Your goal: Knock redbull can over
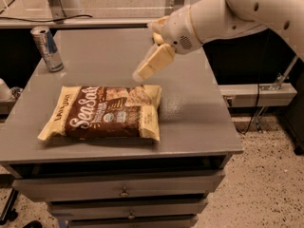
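Observation:
The redbull can [47, 48] stands upright at the far left corner of the grey cabinet top [199, 108]. It is slim, blue and silver, with a silver top. My gripper [142, 73] hangs above the middle of the cabinet top, pointing down and left, just beyond the brown snack bag [107, 112]. The gripper is well to the right of the can and apart from it. It holds nothing that I can see.
The brown and cream snack bag lies flat toward the front left. My white arm [237, 13] reaches in from the upper right. Drawers [123, 191] sit under the top. A rail and a post run behind the cabinet.

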`<action>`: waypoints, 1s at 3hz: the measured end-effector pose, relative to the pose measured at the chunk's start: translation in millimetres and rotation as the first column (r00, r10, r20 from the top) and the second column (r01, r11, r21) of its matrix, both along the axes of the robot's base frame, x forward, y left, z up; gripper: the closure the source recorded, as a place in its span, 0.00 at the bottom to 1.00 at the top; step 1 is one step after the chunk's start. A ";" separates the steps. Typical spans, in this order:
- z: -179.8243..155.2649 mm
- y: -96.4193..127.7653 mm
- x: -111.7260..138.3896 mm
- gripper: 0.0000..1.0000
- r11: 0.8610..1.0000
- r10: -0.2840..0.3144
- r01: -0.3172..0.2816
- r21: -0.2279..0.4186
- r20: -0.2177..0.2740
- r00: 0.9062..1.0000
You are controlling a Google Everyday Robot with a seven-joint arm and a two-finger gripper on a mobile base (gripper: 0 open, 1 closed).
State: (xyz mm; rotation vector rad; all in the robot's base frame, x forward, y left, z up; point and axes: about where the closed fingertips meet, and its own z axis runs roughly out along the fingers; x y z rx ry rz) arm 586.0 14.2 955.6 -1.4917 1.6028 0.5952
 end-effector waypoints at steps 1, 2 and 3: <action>-10.1 31.2 33.6 0.00 0.997 0.013 -0.014 0.080 0.015 1.000; -19.7 70.7 68.0 0.00 0.987 0.028 -0.030 0.159 0.014 1.000; -33.8 115.8 92.1 0.00 0.978 0.035 -0.035 0.206 0.003 0.999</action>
